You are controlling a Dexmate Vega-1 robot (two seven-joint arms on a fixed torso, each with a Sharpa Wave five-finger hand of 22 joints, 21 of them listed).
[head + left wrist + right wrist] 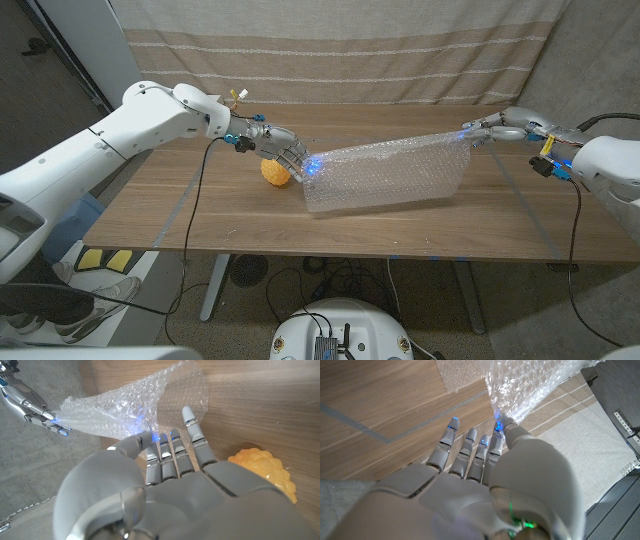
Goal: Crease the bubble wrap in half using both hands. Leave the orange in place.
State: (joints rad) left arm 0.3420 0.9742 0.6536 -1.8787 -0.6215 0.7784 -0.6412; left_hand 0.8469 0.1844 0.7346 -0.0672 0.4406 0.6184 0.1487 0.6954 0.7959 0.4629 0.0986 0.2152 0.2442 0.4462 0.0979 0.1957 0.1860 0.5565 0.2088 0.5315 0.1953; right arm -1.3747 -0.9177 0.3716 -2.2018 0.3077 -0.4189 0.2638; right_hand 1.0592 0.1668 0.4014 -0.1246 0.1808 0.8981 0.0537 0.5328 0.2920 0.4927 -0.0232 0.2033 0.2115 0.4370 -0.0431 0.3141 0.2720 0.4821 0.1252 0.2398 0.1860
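The left hand [285,152] is pinching one top corner of the bubble wrap [390,172] and the right hand [490,130] is pinching the other, other fingers extended, so the sheet is hanging stretched between them over the table's [480,225] middle, its lower edge apparently trailing on the wood. Its long axis is running hand to hand, rising toward the right back corner. The orange [275,172] is sitting just under the left hand, beside the sheet's left end, so folding there needs care.

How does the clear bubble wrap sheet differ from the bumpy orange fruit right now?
The clear bubble wrap sheet is large, see-through and held up off the table at both ends by the left hand and right hand. The bumpy orange fruit is small, opaque and sits untouched on the wooden table.
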